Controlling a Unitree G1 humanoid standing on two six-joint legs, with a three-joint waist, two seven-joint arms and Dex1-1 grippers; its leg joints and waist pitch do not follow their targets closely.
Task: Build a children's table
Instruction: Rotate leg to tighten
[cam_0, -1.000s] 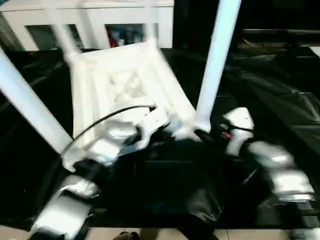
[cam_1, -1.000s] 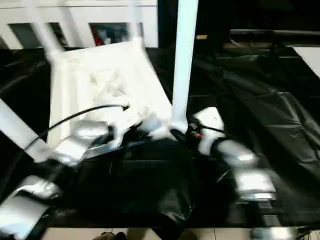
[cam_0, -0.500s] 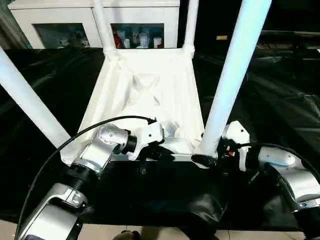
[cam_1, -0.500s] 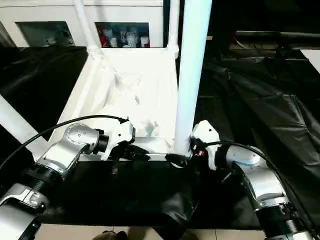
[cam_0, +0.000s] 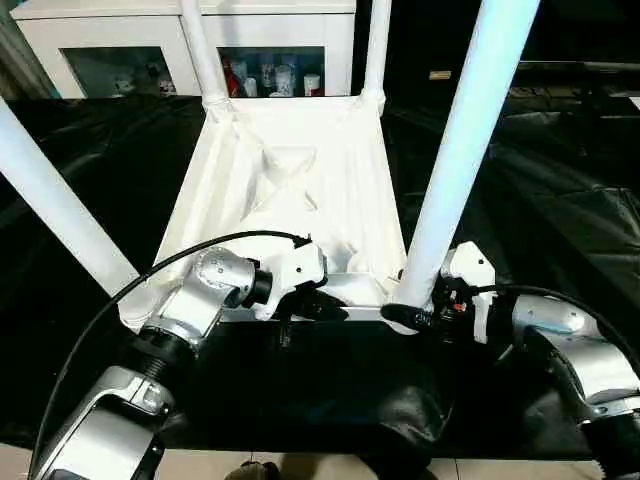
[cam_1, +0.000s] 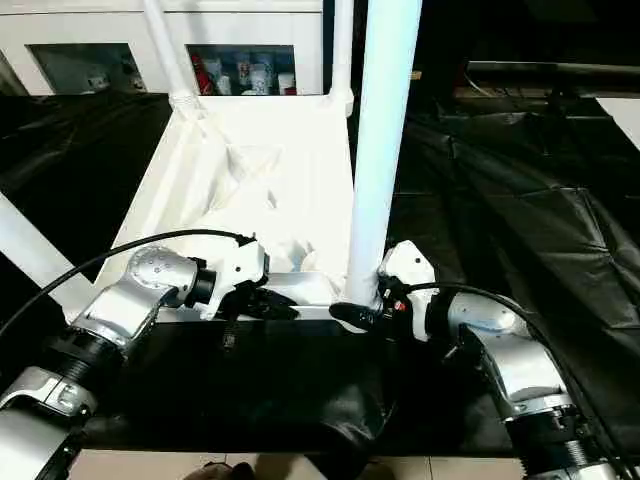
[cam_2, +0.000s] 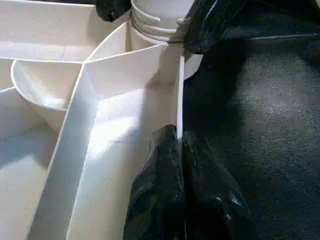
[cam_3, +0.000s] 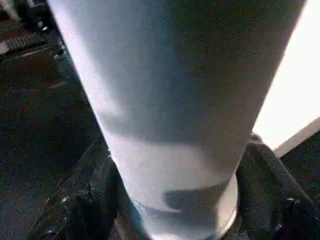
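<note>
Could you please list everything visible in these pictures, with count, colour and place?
tabletop: one, white, upside down on the black sheet, ribbed underside up.
legs: four, white, standing up from the corner sockets.
black sheet: one, black, covering the work surface.
cabinet: one, white, glass-fronted, behind the table, small items inside.
left gripper: one, black fingers shut on the tabletop's near rim wall.
right gripper: one, black fingers either side of the near right leg's base.
forearms: two, silver, at the near edge.

One tabletop (cam_0: 300, 190), four legs (cam_0: 460, 150), two claws (cam_0: 310, 305).
</note>
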